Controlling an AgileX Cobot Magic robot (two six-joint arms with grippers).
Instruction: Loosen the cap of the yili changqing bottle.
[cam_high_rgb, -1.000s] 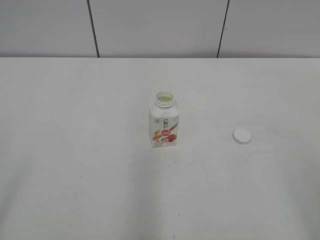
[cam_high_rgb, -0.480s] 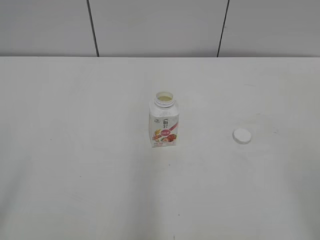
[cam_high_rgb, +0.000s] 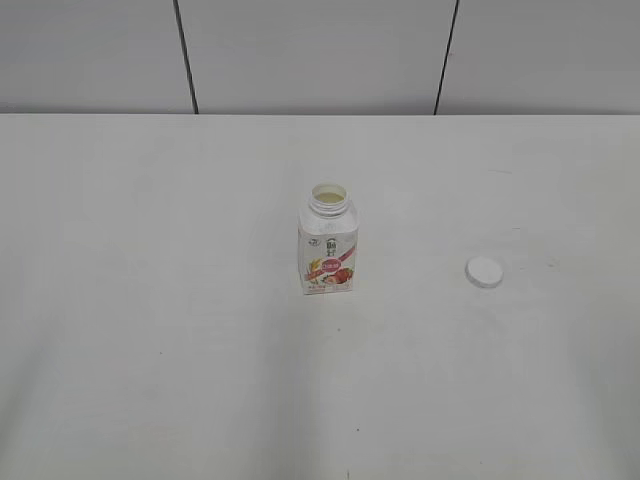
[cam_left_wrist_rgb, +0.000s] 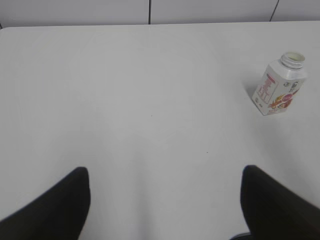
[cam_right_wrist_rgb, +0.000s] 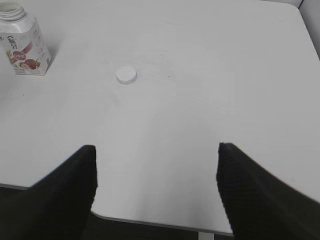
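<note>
The yili changqing bottle (cam_high_rgb: 327, 243) stands upright in the middle of the white table, its neck open and uncapped. It also shows at the right of the left wrist view (cam_left_wrist_rgb: 279, 85) and at the top left of the right wrist view (cam_right_wrist_rgb: 23, 46). The white cap (cam_high_rgb: 484, 272) lies flat on the table to the bottle's right, apart from it; it shows in the right wrist view too (cam_right_wrist_rgb: 126, 74). My left gripper (cam_left_wrist_rgb: 165, 200) is open and empty, well short of the bottle. My right gripper (cam_right_wrist_rgb: 156, 175) is open and empty above the table's near edge. Neither gripper appears in the exterior view.
The white table (cam_high_rgb: 150, 300) bears only the bottle and the cap. A grey panelled wall (cam_high_rgb: 300, 50) stands behind the far edge. The table's near edge and rounded corner show in the right wrist view (cam_right_wrist_rgb: 150, 220).
</note>
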